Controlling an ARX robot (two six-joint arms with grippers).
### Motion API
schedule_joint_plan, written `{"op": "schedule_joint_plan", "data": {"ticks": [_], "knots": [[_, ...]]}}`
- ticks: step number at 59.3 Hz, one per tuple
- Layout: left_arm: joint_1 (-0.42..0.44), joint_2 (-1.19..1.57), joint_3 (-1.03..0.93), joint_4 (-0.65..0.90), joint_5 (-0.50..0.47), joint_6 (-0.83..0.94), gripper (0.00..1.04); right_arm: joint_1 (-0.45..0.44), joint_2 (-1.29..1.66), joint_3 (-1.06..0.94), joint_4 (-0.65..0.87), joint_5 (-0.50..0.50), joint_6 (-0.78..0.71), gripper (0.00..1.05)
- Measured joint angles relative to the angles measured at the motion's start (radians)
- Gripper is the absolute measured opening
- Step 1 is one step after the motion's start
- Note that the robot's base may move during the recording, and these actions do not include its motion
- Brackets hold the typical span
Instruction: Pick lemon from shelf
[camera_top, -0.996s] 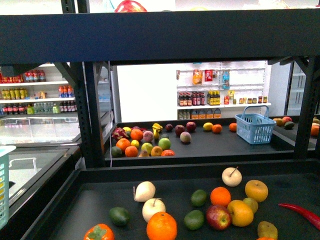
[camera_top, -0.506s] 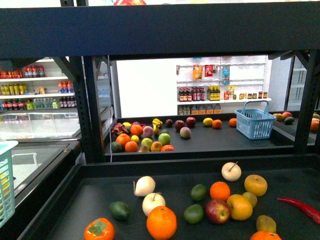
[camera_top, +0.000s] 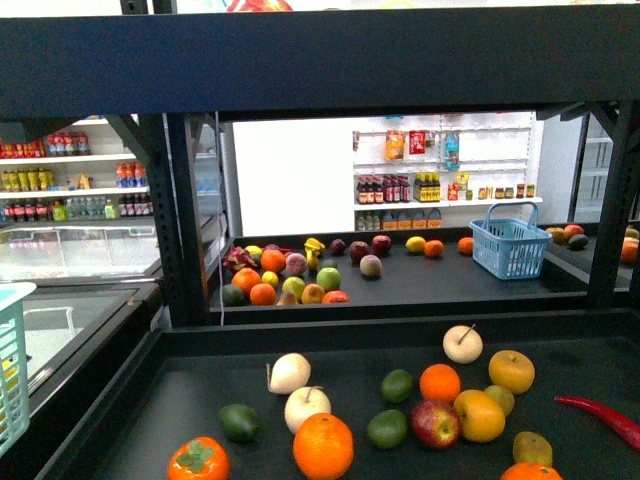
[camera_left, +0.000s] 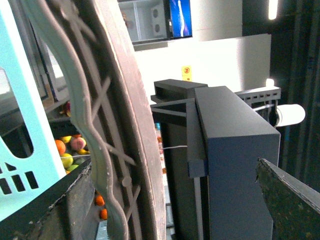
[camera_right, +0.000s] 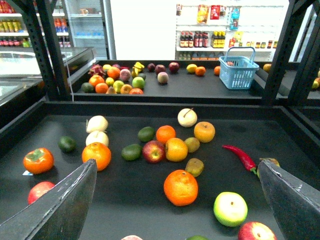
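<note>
Scanning near tier of the shelf (camera_top: 330, 335): dark flat deck, fruit scattered loose, none stacked.

Lemon (camera_right: 194, 166): best match is a dull yellow oval right of centre. ID not certain. It sits just behind the big orange (camera_right: 181, 187). An apple (camera_right: 154, 151) and a yellow-orange round fruit (camera_right: 176, 149) touch each other just beyond. A red chili (camera_right: 240, 156) lies further right, and a green-white apple (camera_right: 230, 208) is closer to the camera.

The big orange crowds the candidate on the near side. Raised lips bound the tier front and back. Black uprights (camera_top: 185, 220) stand at the back corners, and the upper tier (camera_top: 320, 60) caps headroom.

The far tier holds more fruit and a blue basket (camera_top: 510, 250). White racks of bottles (camera_top: 440, 185) line the wall.

Right gripper (camera_right: 176, 166): fingers spread wide, nothing between them, above the near tier.

Left gripper (camera_left: 175, 165): fingers also wide apart and gripping nothing. A pale teal basket (camera_left: 30, 130) rim sits very close to the camera; contact can't be told.
</note>
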Motion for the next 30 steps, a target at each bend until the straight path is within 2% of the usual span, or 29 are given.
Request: {"op": "schedule_joint_plan", "data": {"ticks": [21, 30], "knots": [[0.008, -0.132, 0.000, -0.335, -0.032, 0.111, 0.97, 0.000, 0.000, 0.000, 0.000, 0.000, 0.000, 0.97], [0.019, -0.257, -0.004, -0.605, -0.055, 0.251, 0.97, 0.000, 0.000, 0.000, 0.000, 0.000, 0.000, 0.97]]}}
